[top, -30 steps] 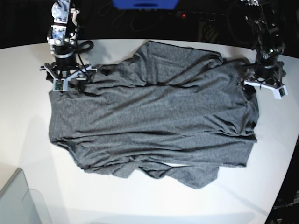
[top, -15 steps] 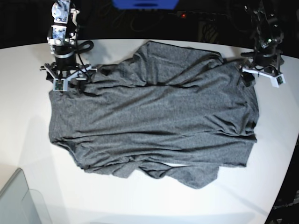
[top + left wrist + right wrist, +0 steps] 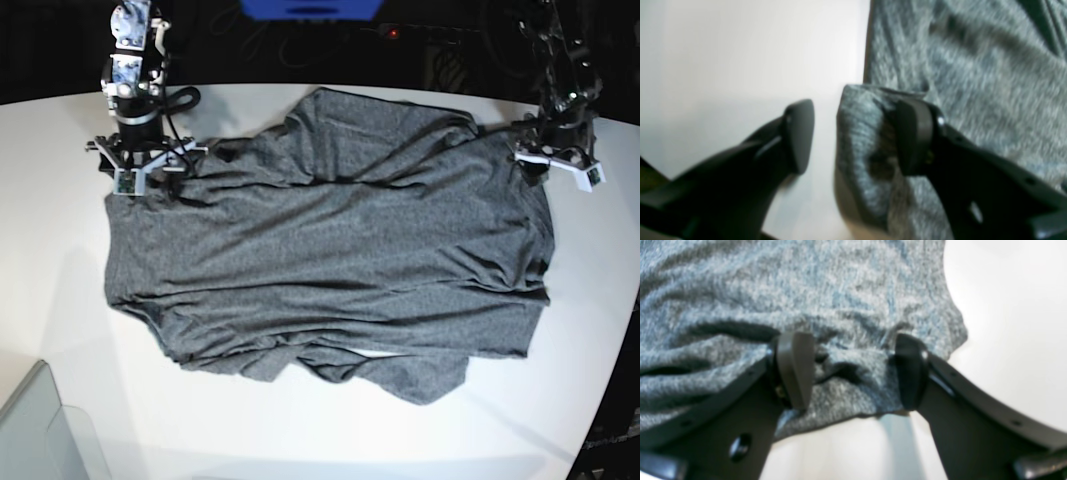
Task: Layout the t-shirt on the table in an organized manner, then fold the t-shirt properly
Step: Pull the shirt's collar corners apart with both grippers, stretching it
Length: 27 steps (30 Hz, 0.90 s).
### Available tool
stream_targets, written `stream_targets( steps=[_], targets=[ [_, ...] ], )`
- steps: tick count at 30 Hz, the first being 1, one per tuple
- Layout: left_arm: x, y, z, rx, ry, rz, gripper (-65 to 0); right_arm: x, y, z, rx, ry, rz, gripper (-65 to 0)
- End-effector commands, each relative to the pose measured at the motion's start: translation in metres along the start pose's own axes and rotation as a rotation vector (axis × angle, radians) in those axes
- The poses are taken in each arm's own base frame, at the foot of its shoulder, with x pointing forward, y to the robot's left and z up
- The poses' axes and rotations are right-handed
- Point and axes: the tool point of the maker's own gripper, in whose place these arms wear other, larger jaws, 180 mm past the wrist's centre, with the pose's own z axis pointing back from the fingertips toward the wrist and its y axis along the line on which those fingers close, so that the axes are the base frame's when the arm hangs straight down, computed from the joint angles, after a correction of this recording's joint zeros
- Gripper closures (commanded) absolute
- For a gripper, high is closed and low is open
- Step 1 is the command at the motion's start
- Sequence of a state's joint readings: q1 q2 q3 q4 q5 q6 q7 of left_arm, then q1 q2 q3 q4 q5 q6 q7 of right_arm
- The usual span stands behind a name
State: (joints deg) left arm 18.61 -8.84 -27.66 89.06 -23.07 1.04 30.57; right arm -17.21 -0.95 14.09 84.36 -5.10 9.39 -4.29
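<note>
On the desk: a dark heather-grey, soft knit short-sleeved t-shirt [image 3: 330,240] is spread across the middle of the large glossy white desk [image 3: 60,300], with wrinkles across the body and a bunched, turned-under hem along its near edge.

Beside the shirt, far-left corner in the base view: the right gripper [image 3: 853,370] is set down over the cloth edge; its jaws are seen standing wide, with rumpled knit lying between them and nothing pinched.

Beside the shirt, far-right corner in the base view: the left gripper [image 3: 853,136] is placed at the shirt's edge; a raised fold of cloth is seen against the inner face of one jaw, a gap of bare desk remains before the other, so the jaws are part-way in and no grip is made yet.

Beyond the shirt, near-left of it: a translucent grey bin corner [image 3: 40,430] is seen well apart from the cloth.

Progress: the shirt is judged roughly laid out but not smoothed; flattening of the creases and the whole fold are judged left to do.

Change from the earlier frames: the left gripper has been drawn in toward the shirt's far corner and its jaws have been narrowed; the right gripper and the shirt are unchanged.
</note>
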Motion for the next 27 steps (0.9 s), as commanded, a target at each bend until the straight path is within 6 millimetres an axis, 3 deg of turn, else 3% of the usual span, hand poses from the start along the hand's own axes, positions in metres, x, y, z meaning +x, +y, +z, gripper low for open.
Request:
stream_targets(
  steps=[1, 6, 9, 11, 12, 13, 15, 22, 27],
  targets=[
    [0.011, 0.001, 0.001, -0.003, -0.032, -0.007, -37.0, -0.004, -0.002, 0.001, -0.003, 0.025, 0.013, -38.9],
    [0.008, 0.002, 0.000, 0.000, -0.027, -0.007, -30.0, 0.001, -0.002, -0.002, -0.004, 0.014, 0.012, -38.9],
    [0.010, 0.003, 0.002, 0.001, -0.034, 0.000, -21.1, 0.002, -0.002, -0.003, -0.005, 0.011, 0.011, -38.9],
    [0.008, 0.003, 0.003, 0.007, -0.034, 0.022, -10.2, 0.002, -0.002, -0.003, -0.005, 0.013, 0.011, -38.9],
    [0.008, 0.008, 0.004, 0.021, -0.034, 0.036, -1.8, 0.002, -0.002, -0.003, -0.005, 0.013, 0.011, -38.9],
    [0.009, 0.012, 0.005, 0.032, -0.040, 0.050, 0.0, 0.002, -0.002, -0.003, -0.005, 0.013, 0.011, -38.9],
    [0.008, 0.017, 0.008, 0.048, -0.049, 0.085, -2.1, 0.002, -0.002, -0.003, -0.005, 0.013, 0.011, -38.9],
    [0.031, 0.040, 0.032, 0.124, -0.157, 0.194, -0.1, 0.003, -0.001, -0.004, -0.002, 0.011, 0.012, -38.9],
    [0.036, 0.053, 0.045, 0.169, -0.199, 0.247, -0.1, 0.003, 0.000, -0.004, -0.001, 0.011, 0.012, -38.9]
  ],
)
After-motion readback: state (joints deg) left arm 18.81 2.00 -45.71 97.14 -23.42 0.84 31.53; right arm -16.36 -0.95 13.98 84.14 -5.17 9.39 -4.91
